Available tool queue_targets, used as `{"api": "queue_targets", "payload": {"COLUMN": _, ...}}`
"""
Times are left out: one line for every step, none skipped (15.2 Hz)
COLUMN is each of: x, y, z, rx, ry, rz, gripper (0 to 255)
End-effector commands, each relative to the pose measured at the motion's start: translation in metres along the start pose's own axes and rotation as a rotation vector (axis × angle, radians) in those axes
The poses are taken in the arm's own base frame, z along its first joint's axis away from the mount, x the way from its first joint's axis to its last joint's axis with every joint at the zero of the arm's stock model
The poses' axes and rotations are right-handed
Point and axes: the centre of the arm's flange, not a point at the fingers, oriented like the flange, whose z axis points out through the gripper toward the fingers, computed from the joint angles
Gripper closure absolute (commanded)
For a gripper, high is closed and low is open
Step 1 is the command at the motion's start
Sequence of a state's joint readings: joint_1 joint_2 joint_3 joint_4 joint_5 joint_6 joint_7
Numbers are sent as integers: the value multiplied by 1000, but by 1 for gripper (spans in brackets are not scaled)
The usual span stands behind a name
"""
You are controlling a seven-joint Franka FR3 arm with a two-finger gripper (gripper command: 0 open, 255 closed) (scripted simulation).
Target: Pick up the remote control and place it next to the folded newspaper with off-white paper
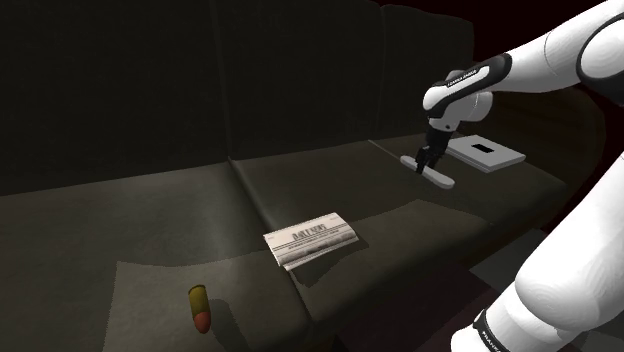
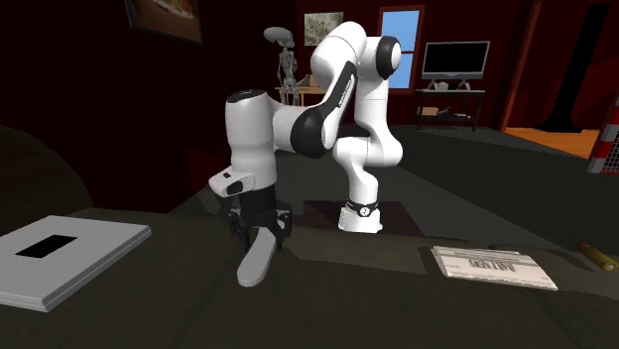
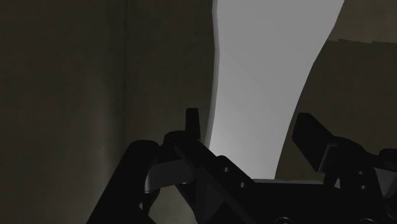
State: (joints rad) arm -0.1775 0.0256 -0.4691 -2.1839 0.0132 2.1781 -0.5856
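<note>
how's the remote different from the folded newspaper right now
The remote is narrow and plain light grey with rounded ends; the newspaper is a broader off-white rectangle with dark print. The remote is clasped in the gripper and tilted, one end lower than the other, while the newspaper lies flat and untouched on the sofa. Both are pale against the dark sofa.

The white arm (image 2: pixel 248 129) reaches forward with elbow raised, wrist bent so the black jaws point downward, clamped on the pale grey remote control (image 2: pixel 258 256)
</note>
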Motion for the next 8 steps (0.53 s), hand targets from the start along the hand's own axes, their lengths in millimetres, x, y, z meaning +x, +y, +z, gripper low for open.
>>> {"api": "queue_targets", "payload": {"x": 0, "y": 0, "z": -10, "rx": 0, "ry": 0, "rz": 0, "gripper": 255}}
{"api": "queue_targets", "payload": {"x": 0, "y": 0, "z": -16, "rx": 0, "ry": 0, "rz": 0, "gripper": 255}}
{"api": "queue_targets", "payload": {"x": -1, "y": 0, "z": -21, "rx": 0, "ry": 0, "rz": 0, "gripper": 255}}
{"api": "queue_targets", "payload": {"x": -1, "y": 0, "z": -26, "rx": 0, "ry": 0, "rz": 0, "gripper": 255}}
{"api": "queue_targets", "payload": {"x": -1, "y": 0, "z": -32, "rx": 0, "ry": 0, "rz": 0, "gripper": 255}}
{"api": "queue_targets", "payload": {"x": -1, "y": -1, "z": -37, "rx": 0, "ry": 0, "rz": 0, "gripper": 255}}
{"api": "queue_targets", "payload": {"x": -1, "y": -1, "z": -42, "rx": 0, "ry": 0, "rz": 0, "gripper": 255}}
{"api": "queue_targets", "payload": {"x": -1, "y": -1, "z": -47, "rx": 0, "ry": 0, "rz": 0, "gripper": 255}}
